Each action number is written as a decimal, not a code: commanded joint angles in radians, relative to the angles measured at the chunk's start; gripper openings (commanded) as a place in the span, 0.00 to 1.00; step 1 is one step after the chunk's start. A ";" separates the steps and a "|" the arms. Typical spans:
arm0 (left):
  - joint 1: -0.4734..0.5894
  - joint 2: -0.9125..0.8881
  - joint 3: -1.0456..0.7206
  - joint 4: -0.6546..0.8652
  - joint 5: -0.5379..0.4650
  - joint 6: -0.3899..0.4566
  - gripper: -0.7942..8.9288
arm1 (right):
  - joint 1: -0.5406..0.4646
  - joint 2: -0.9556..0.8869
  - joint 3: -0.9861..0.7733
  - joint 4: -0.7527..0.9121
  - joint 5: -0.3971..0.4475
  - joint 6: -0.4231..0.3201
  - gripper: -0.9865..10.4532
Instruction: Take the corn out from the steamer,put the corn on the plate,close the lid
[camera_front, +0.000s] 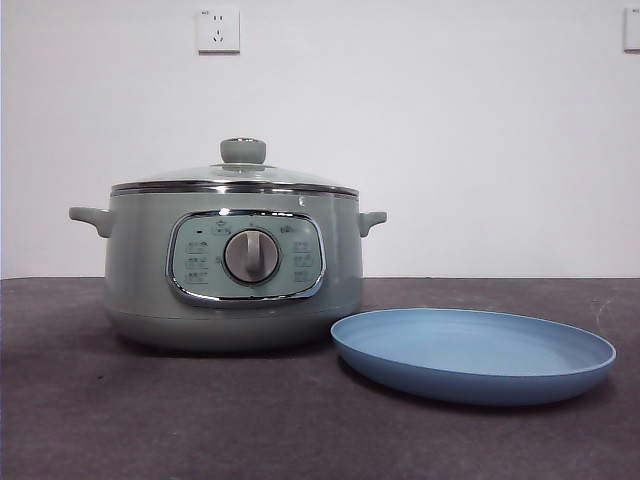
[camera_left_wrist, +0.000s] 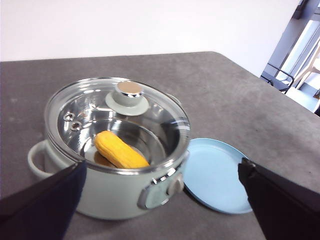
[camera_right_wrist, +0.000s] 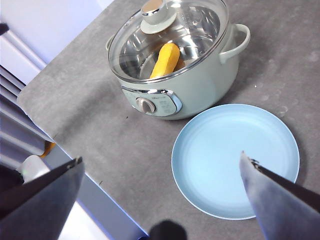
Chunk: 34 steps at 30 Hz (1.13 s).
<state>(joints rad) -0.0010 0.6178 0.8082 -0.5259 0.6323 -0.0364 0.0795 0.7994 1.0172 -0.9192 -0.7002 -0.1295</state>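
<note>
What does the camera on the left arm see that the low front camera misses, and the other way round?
Only the left wrist view shows the corn, lying inside the steamer under the glass lid, and the open left claw hovering apart from the pot. Only the front view shows the grey dial face-on and the wall socket. Both show the closed steamer, the lid's green knob and the bare blue plate beside the pot.

No legible text appears anywhere; the steamer's (camera_front: 235, 265) chrome-framed control panel (camera_front: 246, 256) carries small printed markings and icons around its grey dial (camera_front: 251, 256), but all are too tiny and blurred to be read.
</note>
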 joint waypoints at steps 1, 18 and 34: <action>-0.009 0.086 0.043 0.066 0.001 0.013 0.66 | 0.003 0.013 0.002 0.006 0.000 0.002 0.58; -0.239 0.707 0.380 0.306 -0.191 0.094 0.66 | 0.003 0.071 0.002 0.006 0.000 0.002 0.58; -0.350 0.976 0.392 0.473 -0.347 0.093 0.66 | 0.003 0.071 0.002 0.006 0.000 0.002 0.58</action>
<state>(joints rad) -0.3454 1.5833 1.2026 -0.0708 0.2905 0.0448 0.0795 0.8703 1.0172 -0.9192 -0.6998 -0.1291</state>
